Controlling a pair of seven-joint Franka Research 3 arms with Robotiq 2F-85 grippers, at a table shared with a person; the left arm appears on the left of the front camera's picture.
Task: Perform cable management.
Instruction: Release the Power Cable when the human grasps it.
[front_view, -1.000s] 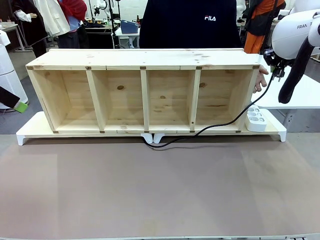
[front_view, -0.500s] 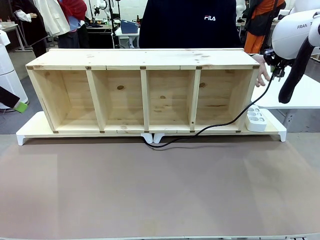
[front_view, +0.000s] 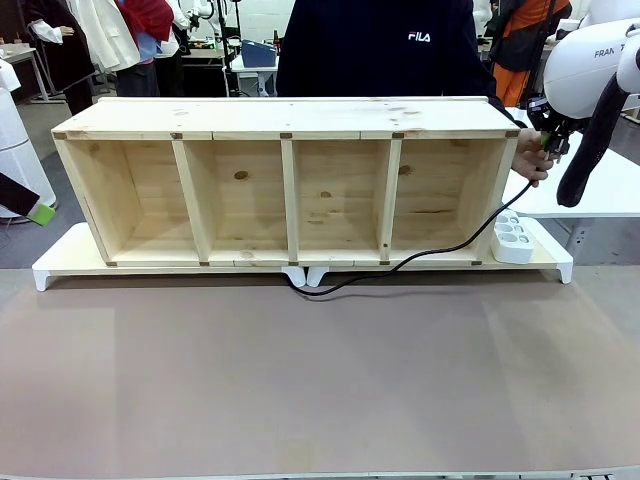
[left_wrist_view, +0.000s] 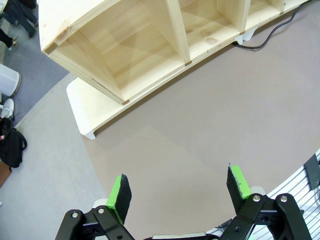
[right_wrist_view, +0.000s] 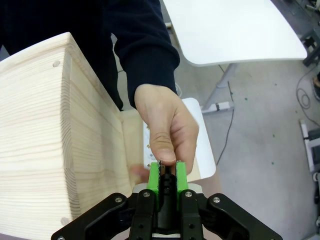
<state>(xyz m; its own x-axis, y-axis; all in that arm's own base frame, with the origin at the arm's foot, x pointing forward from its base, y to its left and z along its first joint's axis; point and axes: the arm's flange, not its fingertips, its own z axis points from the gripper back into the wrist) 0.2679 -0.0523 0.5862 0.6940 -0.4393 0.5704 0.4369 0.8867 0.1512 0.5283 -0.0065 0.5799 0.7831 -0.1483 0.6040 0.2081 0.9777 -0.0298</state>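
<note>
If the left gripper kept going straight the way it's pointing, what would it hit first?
Most likely the brown tabletop. The left gripper has its jaws open over bare mat, and the wooden shelf and the cable lie farther on; depth is hard to judge, though.

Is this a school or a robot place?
Probably a robot lab or workshop. A robot arm works at a table with a wooden shelf and a cable, and other work tables stand farther back.
</note>
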